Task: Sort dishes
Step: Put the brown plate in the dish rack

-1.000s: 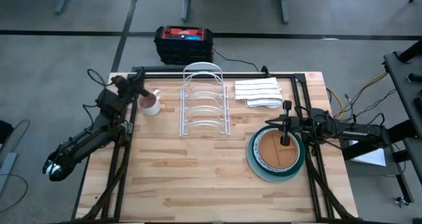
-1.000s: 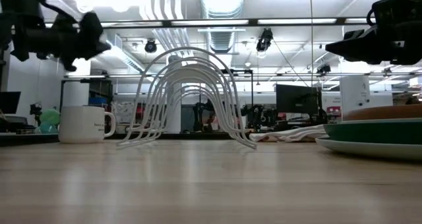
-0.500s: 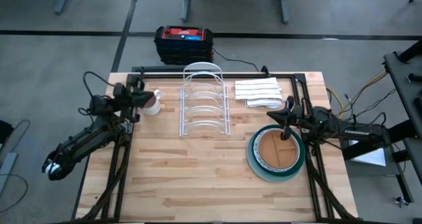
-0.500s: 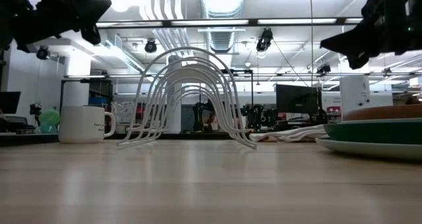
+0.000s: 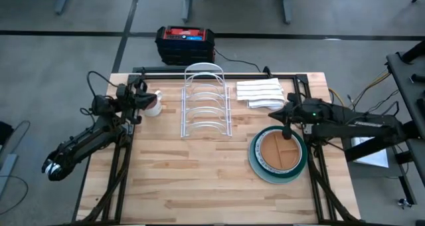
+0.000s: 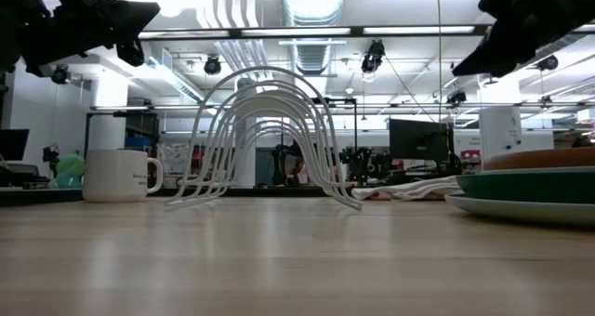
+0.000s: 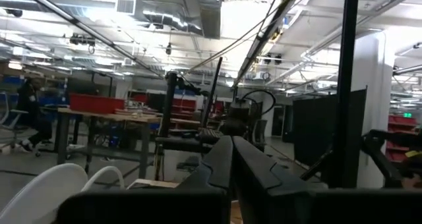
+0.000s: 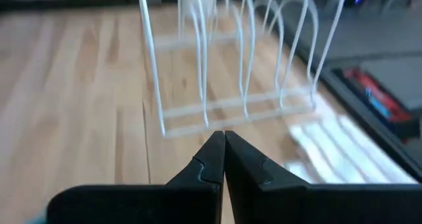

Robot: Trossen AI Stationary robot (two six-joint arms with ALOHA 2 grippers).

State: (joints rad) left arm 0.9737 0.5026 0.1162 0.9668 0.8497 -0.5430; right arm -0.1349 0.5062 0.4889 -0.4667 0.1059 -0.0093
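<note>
High view: wooden table [image 5: 199, 179]; white wire dish rack [image 5: 206, 101] at upper centre of frame, its slots holding nothing; folded white cloths [image 5: 260, 93] just right of it; small mug [image 5: 152, 104] to its left. Plates stacked at lower right: pale grey-green plate at the bottom, dark green plate on it, a pale rim above it, tan-brown plate [image 5: 279, 152] on top. Right gripper [image 5: 286, 119] over the stack's upper edge, fingers clenched, grasping nothing. Left gripper [image 5: 141, 100] beside the mug, clenched, empty.

Low view: rack arches at centre; mug [image 6: 118, 175] at left; plate stack at right edge, green plate [image 6: 530, 186] under a brown top.

Left wrist view: fingers [image 7: 254, 174] pressed together; room beyond.

Right wrist view: fingers [image 8: 201, 168] together, rack [image 8: 231, 66] ahead, slots bare.
</note>
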